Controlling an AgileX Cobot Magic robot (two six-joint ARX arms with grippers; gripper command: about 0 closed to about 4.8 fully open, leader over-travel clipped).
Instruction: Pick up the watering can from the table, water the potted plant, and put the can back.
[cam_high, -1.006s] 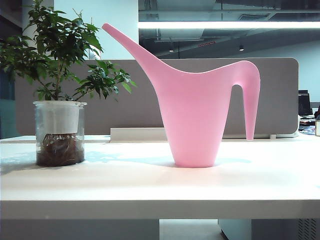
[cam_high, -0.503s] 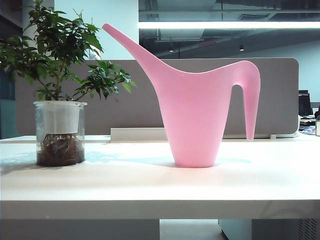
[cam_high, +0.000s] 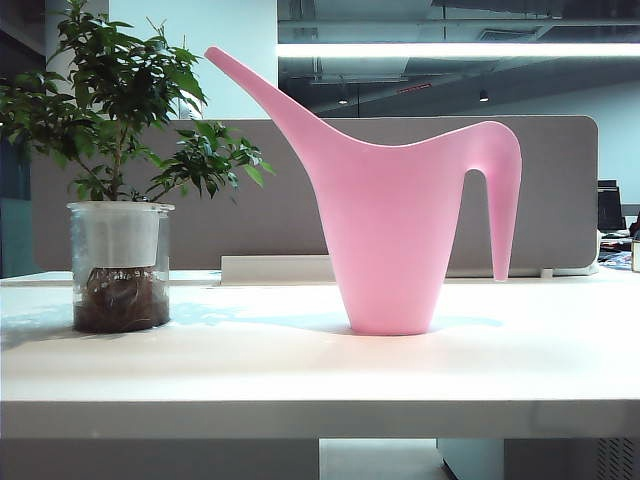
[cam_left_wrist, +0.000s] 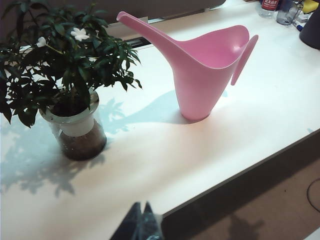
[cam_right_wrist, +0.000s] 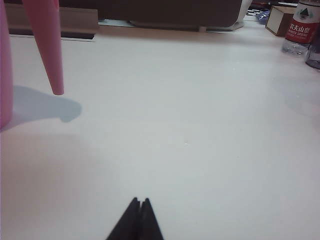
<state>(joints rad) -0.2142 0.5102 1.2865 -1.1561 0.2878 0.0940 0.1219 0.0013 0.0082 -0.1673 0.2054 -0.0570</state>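
**Watering can upright on the worktop, both pincers clenched and empty**

From the exterior view, the pink watering can stands upright near the middle of the white worktop. Its long spout rises toward the left, over the leaves of the potted plant; its hooked handle hangs down on the right without reaching the surface. The plant sits to the left in its clear glass pot, apart from the can. A grey partition panel stands behind both. Neither of my arms shows here.

From my left wrist view, my left pincer hangs just off the near edge of the worktop, its dark tips pressed together on nothing. The plant, bearing small white flowers, and the can stand farther in, well apart from the pincer.

From my right wrist view, my right pincer sits low over bare worktop, tips clenched and empty. The can's handle tip hangs farther in, to the left, well apart from the pincer. A water bottle and a small box stand at the far right.
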